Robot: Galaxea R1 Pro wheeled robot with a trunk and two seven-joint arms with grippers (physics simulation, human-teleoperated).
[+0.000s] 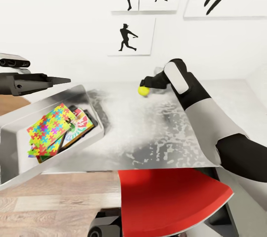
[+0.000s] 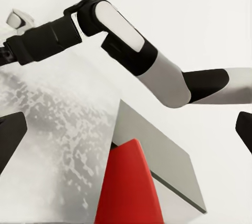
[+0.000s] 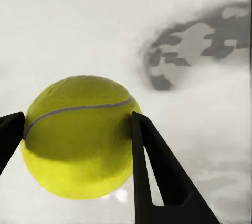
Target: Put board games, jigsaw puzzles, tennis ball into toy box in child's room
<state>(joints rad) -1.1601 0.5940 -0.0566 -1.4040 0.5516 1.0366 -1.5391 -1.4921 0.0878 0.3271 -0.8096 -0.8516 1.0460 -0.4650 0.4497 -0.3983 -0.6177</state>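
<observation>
We judge the task nearly done: the toy box (image 1: 15, 133) already holds a jigsaw puzzle (image 1: 48, 126) atop board games (image 1: 79, 127), while our right gripper (image 1: 144, 84), well apart from that box, is clamped on the tennis ball (image 1: 143, 90); our left gripper (image 2: 126, 129) stands apart, empty; no writing is readable

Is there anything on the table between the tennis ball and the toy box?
Nothing visible. The right gripper brackets the tennis ball; bare table runs from there to the toy box, which already holds a jigsaw puzzle.
</observation>
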